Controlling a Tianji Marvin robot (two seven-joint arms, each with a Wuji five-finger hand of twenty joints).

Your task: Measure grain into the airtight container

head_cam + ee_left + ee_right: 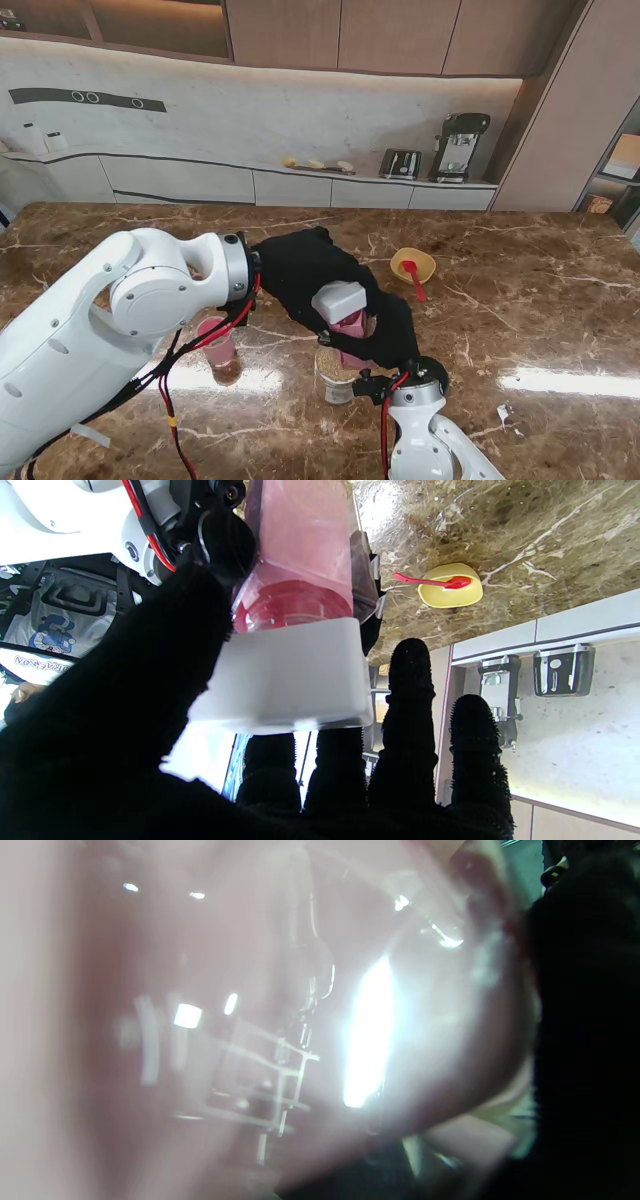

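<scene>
A pink see-through container (pixel 352 332) with a white lid (pixel 340 298) is held up off the marble table, in front of me. My right hand (pixel 393 335), in a black glove, is shut around its body; the right wrist view is filled by the pink wall (pixel 250 1015), with glove fingers (pixel 585 1015) beside it. My left hand (pixel 295 270) reaches in from the left and is shut on the lid (pixel 285 675), thumb on one side, fingers behind it. The pink body (pixel 300 555) shows beyond the lid. A jar of grain (pixel 335 378) stands under the container.
A pink cup (pixel 220 352) stands on the table (pixel 520 330) to the left, near my left forearm. Farther from me, right of centre, sits a yellow bowl (pixel 402 262) with a red spoon (pixel 415 280) in it, also in the left wrist view (pixel 450 595).
</scene>
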